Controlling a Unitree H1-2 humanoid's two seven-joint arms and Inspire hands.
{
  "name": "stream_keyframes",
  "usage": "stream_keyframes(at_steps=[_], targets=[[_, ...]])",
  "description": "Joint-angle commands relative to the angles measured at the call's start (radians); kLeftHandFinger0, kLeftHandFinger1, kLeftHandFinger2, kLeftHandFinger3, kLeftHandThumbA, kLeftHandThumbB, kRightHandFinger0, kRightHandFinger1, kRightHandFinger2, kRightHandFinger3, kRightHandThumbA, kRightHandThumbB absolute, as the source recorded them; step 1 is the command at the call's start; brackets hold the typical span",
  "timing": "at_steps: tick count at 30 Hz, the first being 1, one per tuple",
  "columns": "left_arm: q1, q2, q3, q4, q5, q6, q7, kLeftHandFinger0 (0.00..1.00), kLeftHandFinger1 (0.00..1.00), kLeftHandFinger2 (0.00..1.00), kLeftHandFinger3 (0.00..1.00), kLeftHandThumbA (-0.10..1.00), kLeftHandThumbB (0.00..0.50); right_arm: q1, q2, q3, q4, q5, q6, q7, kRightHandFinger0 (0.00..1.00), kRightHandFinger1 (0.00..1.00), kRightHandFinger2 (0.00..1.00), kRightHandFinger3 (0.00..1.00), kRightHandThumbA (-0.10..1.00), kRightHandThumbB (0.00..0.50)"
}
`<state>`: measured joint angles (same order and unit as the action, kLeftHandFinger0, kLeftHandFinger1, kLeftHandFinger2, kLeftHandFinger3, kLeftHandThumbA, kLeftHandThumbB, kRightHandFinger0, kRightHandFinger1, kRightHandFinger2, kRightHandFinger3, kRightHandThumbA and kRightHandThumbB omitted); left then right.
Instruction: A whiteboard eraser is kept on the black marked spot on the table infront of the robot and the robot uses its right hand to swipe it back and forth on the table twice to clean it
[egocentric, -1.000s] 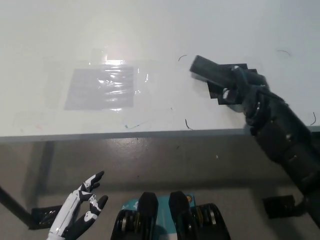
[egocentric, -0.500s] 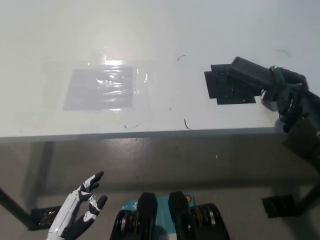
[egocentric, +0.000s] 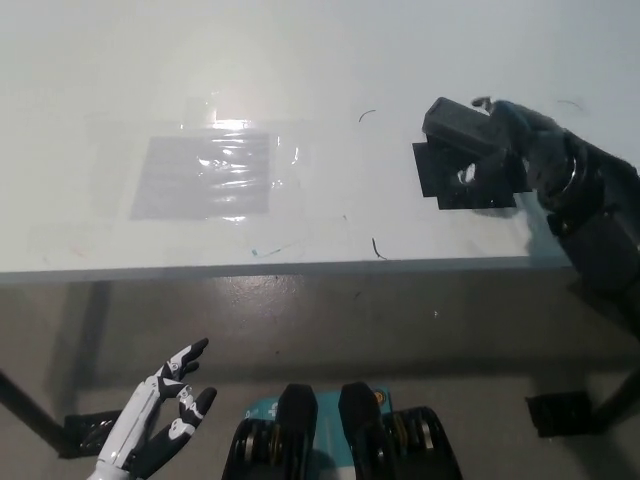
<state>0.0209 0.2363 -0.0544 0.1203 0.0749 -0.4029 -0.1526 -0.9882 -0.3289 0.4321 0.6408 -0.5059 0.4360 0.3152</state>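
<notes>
Black right hand (egocentric: 520, 150) rises open above the eraser (egocentric: 458, 125) on the black marked spot (egocentric: 450, 180) on the worktop (egocentric: 300, 60); white left hand (egocentric: 160, 415) hangs low, fingers spread, empty.

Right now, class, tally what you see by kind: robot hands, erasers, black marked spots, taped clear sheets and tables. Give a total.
Hands: 2, white left hand and black right hand
Erasers: 1, eraser
Black spots: 1, black spot
Taped clear sheets: 1, sheet
Tables: 1, table
Total: 6
</notes>
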Motion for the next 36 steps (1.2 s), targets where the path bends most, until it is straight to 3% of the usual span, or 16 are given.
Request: stream_keyframes(at_steps=[1, 8, 12, 14, 17, 18, 19, 20, 23, 25, 26, 27, 29, 30, 31, 36], targets=[[-0.006, 0.025, 0.002, -0.037, 0.007, 0.01, -0.012, 1.0, 1.0, 1.0, 1.0, 0.76, 0.466, -0.002, -0.047, -0.107, -0.153, 0.115, 0.015, 0.084, 1.0, 1.0, 1.0, 1.0, 0.8, 0.5], [-0.011, 0.021, -0.001, -0.035, 0.005, 0.013, -0.012, 1.0, 1.0, 1.0, 1.0, 0.75, 0.464, 0.034, -0.102, -0.239, -0.506, 0.165, 0.034, 0.204, 1.0, 1.0, 1.0, 1.0, 0.82, 0.5], [-0.01, 0.024, 0.0, -0.038, 0.006, 0.015, -0.012, 1.0, 1.0, 1.0, 1.0, 0.74, 0.463, 0.106, -0.14, -0.399, -0.704, 0.272, 0.034, 0.203, 1.0, 1.0, 1.0, 1.0, 0.91, 0.5], [-0.009, 0.024, -0.003, -0.036, 0.007, 0.016, -0.015, 1.0, 1.0, 1.0, 1.0, 0.74, 0.464, 0.176, -0.088, -0.567, -0.92, 0.38, 0.034, 0.104, 1.0, 1.0, 1.0, 1.0, 1.0, 0.492], [-0.015, 0.023, -0.005, -0.036, 0.002, 0.02, -0.02, 1.0, 1.0, 1.0, 1.0, 0.74, 0.462, 0.259, 0.027, -0.74, -1.279, 0.579, 0.034, -0.034, 1.0, 1.0, 1.0, 1.0, 1.0, 0.441], [-0.025, 0.022, -0.003, -0.031, -0.001, 0.022, -0.019, 1.0, 1.0, 1.0, 1.0, 0.75, 0.463, 0.327, 0.056, -0.766, -1.441, 0.667, -0.032, -0.095, 1.0, 1.0, 1.0, 1.0, 1.0, 0.416], [-0.026, 0.023, -0.002, -0.029, -0.002, 0.019, -0.018, 1.0, 1.0, 1.0, 1.0, 0.75, 0.461, 0.376, 0.064, -0.765, -1.514, 0.721, -0.076, -0.125, 1.0, 1.0, 1.0, 1.0, 0.94, 0.453], [-0.027, 0.022, -0.002, -0.023, -0.006, 0.013, -0.019, 1.0, 1.0, 1.0, 1.0, 0.75, 0.458, 0.503, 0.066, -0.711, -1.583, 0.698, -0.283, -0.172, 1.0, 1.0, 1.0, 1.0, 0.94, 0.424], [-0.03, 0.017, -0.006, -0.012, -0.019, 0.004, -0.025, 1.0, 1.0, 1.0, 1.0, 0.74, 0.437, 0.732, 0.131, -0.599, -1.591, 0.444, -0.644, -0.202, 1.0, 1.0, 1.0, 1.0, 1.0, 0.476], [-0.025, 0.012, -0.01, -0.007, -0.027, -0.002, -0.029, 1.0, 1.0, 1.0, 1.0, 0.74, 0.434, 0.974, 0.193, -0.488, -1.591, 0.461, -0.838, -0.201, 1.0, 1.0, 1.0, 1.0, 0.99, 0.454], [-0.024, 0.011, -0.011, -0.006, -0.025, -0.006, -0.028, 1.0, 1.0, 1.0, 1.0, 0.75, 0.428, 1.049, 0.271, -0.431, -1.591, 0.427, -0.876, -0.225, 1.0, 1.0, 1.0, 1.0, 0.69, 0.247], [-0.025, 0.009, -0.011, 0.0, -0.024, -0.014, -0.026, 1.0, 1.0, 1.0, 1.0, 0.77, 0.426, 1.097, 0.3, -0.401, -1.591, 0.417, -0.889, -0.232, 1.0, 1.0, 1.0, 1.0, 1.0, 0.27], [-0.015, 0.005, -0.012, -0.001, -0.024, -0.024, -0.023, 1.0, 1.0, 1.0, 1.0, 0.79, 0.432, 1.188, 0.285, -0.367, -1.591, 0.473, -0.879, -0.209, 1.0, 1.0, 1.0, 1.0, 1.0, 0.297], [-0.012, 0.005, -0.012, -0.003, -0.027, -0.028, -0.023, 1.0, 1.0, 1.0, 1.0, 0.79, 0.43, 1.208, 0.289, -0.35, -1.547, 0.512, -0.898, -0.182, 1.0, 1.0, 1.0, 1.0, 0.92, 0.251], [-0.009, 0.003, -0.013, -0.004, -0.028, -0.033, -0.024, 1.0, 1.0, 1.0, 1.0, 0.8, 0.429, 1.228, 0.286, -0.35, -1.492, 0.534, -0.906, -0.149, 1.0, 1.0, 1.0, 1.0, 0.96, 0.337], [0.002, -0.007, -0.009, -0.019, -0.06, -0.057, -0.026, 1.0, 1.0, 1.0, 1.0, 0.81, 0.444, 1.295, 0.293, -0.38, -1.302, 0.475, -0.906, -0.132, 1.0, 1.0, 1.0, 1.0, 1.0, 0.41]])
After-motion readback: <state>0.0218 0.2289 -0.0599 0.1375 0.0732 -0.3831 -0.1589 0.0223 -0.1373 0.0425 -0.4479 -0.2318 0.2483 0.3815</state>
